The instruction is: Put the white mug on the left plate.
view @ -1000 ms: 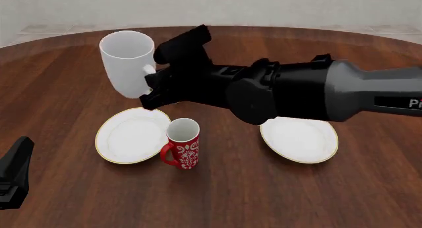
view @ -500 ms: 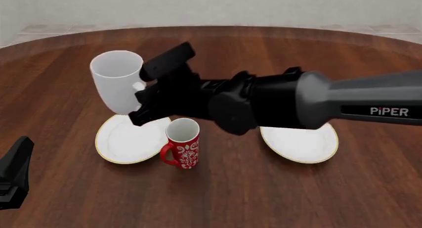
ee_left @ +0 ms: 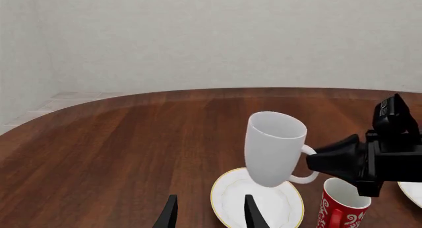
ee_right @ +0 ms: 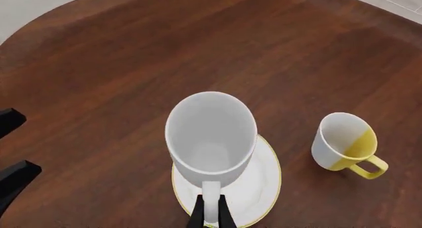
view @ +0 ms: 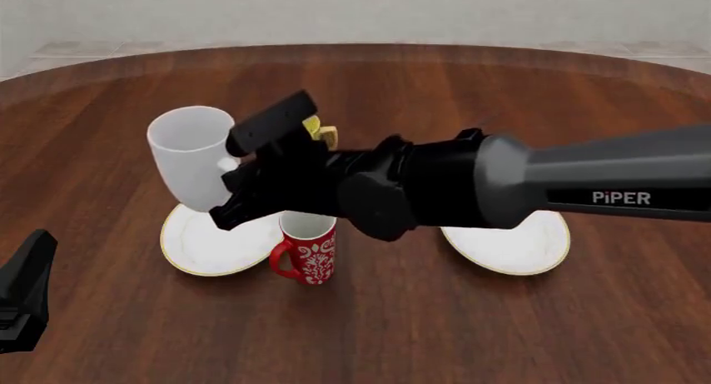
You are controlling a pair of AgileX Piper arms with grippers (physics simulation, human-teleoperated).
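Note:
The white mug (view: 191, 155) hangs slightly tilted just above the far part of the left plate (view: 206, 244), a white plate with a gold rim. My right gripper (view: 233, 166) is shut on the mug's loop handle. In the right wrist view the mug (ee_right: 211, 136) opens upward over the plate (ee_right: 264, 181), with the fingers (ee_right: 197, 217) pinching the handle. The left wrist view shows the mug (ee_left: 272, 149), the plate (ee_left: 280, 204) and the right gripper (ee_left: 323, 161). My left gripper (view: 22, 296) is open and empty at the table's near left edge; it also shows in the left wrist view (ee_left: 209, 215).
A red patterned mug (view: 308, 249) stands upright against the left plate's right edge, under my right arm. A half-white half-yellow mug (ee_right: 343, 141) stands behind the arm, and only a bit of it shows in the front view (view: 316, 130). The right plate (view: 517, 246) lies to the right.
My right gripper has lowered the white mug toward the left plate. The arm has dropped with it, uncovering a bit of the yellow mug. The left gripper has not moved.

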